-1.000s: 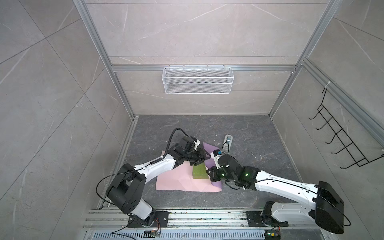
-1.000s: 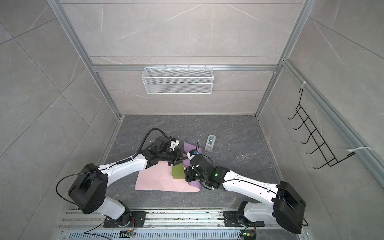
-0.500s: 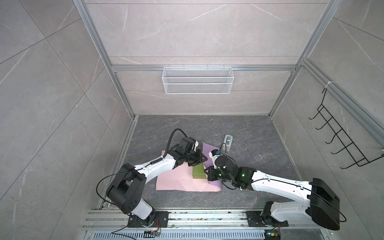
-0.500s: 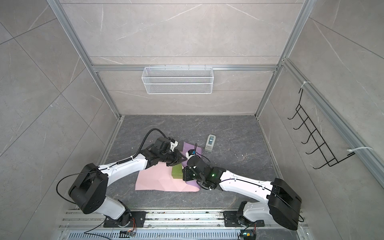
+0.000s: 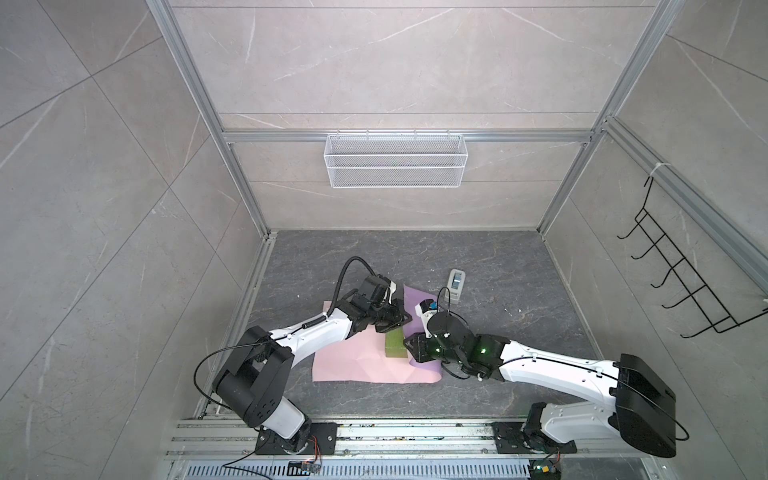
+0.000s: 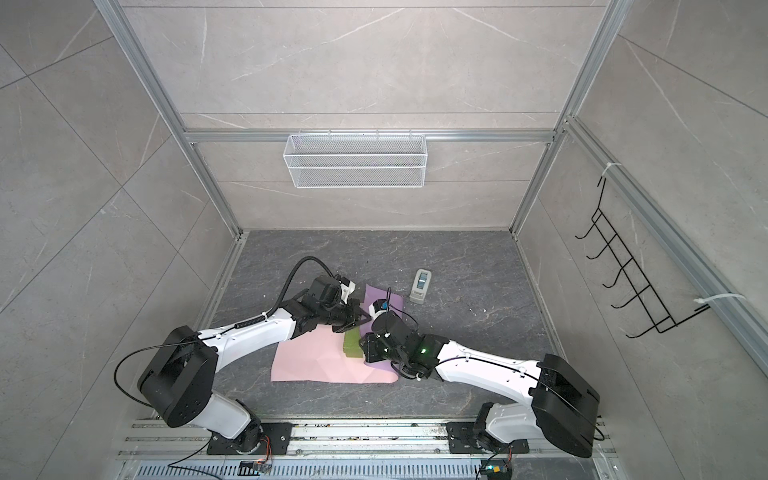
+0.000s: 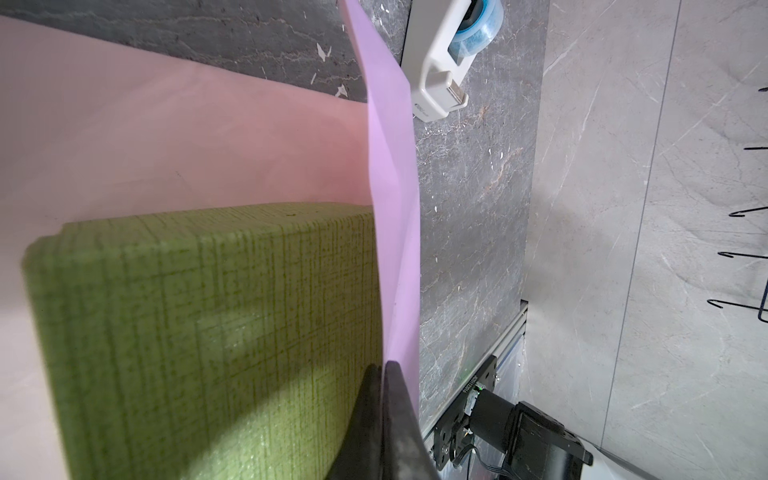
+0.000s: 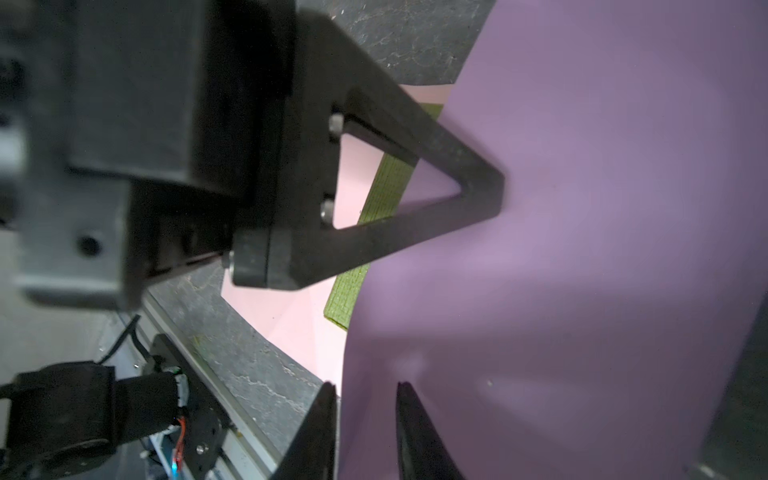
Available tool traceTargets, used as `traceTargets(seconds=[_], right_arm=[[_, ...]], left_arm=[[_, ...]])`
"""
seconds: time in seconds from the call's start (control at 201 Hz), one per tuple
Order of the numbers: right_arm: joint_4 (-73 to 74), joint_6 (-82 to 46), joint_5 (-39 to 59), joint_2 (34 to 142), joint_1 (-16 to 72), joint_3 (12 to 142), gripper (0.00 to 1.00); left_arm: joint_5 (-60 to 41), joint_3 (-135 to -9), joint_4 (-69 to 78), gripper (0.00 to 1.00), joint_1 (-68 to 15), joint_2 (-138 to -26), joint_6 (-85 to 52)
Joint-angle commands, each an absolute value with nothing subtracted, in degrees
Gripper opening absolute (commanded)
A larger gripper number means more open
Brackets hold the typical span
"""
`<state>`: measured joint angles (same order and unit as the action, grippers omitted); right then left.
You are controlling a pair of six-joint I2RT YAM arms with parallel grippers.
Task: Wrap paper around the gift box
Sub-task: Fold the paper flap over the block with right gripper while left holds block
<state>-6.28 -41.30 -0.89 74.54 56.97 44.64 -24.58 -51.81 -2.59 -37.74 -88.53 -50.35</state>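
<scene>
The olive-green gift box (image 5: 395, 345) (image 6: 352, 343) lies on the paper (image 5: 353, 365) (image 6: 311, 365), whose pale pink face is up. The sheet's right part is lifted over the box as a lilac flap (image 7: 392, 166) (image 8: 582, 249). My left gripper (image 7: 382, 368) (image 5: 400, 323) (image 6: 360, 317) is shut on the edge of that flap, just above the box top (image 7: 199, 332). My right gripper (image 8: 365, 386) (image 5: 409, 345) (image 6: 364, 347) stands open at the flap's near edge; the lilac face shows between its parted fingers. The left gripper's triangular finger (image 8: 478, 187) presses on the flap.
A grey-white tape dispenser (image 5: 455, 286) (image 6: 421, 286) (image 7: 440, 70) with a blue roll lies on the dark floor just behind the paper. A white mesh basket (image 5: 395, 166) hangs on the back wall and a black hook rack (image 5: 681, 282) on the right wall.
My left gripper has closed on the lilac flap. My right gripper, shut a second ago, has opened its jaws at the flap and shifted slightly left.
</scene>
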Motion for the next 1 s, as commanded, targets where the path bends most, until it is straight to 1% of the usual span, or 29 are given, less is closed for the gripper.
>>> traceTargets(seconds=[0.0,0.08,0.095,0.115,0.259,0.403,0.602,0.757,0.802,0.846,0.996], right_arm=[[-12.70,-36.37,-0.99,69.57,56.01,47.32,0.45],[-16.53,-34.35,0.08,67.23,53.52,48.15,0.54],[-17.05,-34.01,0.83,66.69,52.61,48.33,0.59],[-17.54,-33.82,1.54,66.22,51.48,48.41,0.61],[-18.51,-33.57,7.90,65.46,43.94,49.02,0.68],[-21.29,-33.66,10.11,68.86,38.28,50.66,0.76],[-20.13,-35.32,11.85,74.63,34.44,51.55,0.81],[-19.14,-35.26,12.41,78.87,34.00,52.50,0.83],[-19.52,-34.86,12.20,80.08,33.94,53.10,0.87],[-19.21,-34.64,12.19,81.16,34.03,53.42,0.89],[-17.18,-34.71,14.37,84.37,34.02,54.18,0.92]], left_arm=[[-26.53,-50.41,1.12,0.00,-36.59,-87.67,-48.45],[-27.52,-49.52,2.37,0.00,-36.00,-87.06,-47.58],[-27.65,-49.37,2.58,0.00,-35.93,-86.93,-47.44],[-28.00,-49.19,2.89,0.00,-35.66,-86.84,-47.26],[-30.41,-47.10,5.97,0.00,-34.13,-86.32,-48.41],[-30.95,-46.42,5.26,0.00,-33.32,-85.44,-48.04],[-31.15,-45.62,4.32,0.00,-32.21,-84.39,-47.61],[-31.47,-45.42,2.41,0.00,-31.40,-83.55,-46.43],[-31.46,-45.01,2.29,0.00,-31.06,-83.20,-46.33],[-31.48,-44.61,2.24,0.00,-30.69,-82.89,-46.25],[-31.46,-43.79,2.28,0.00,-29.88,-82.27,-46.23]])
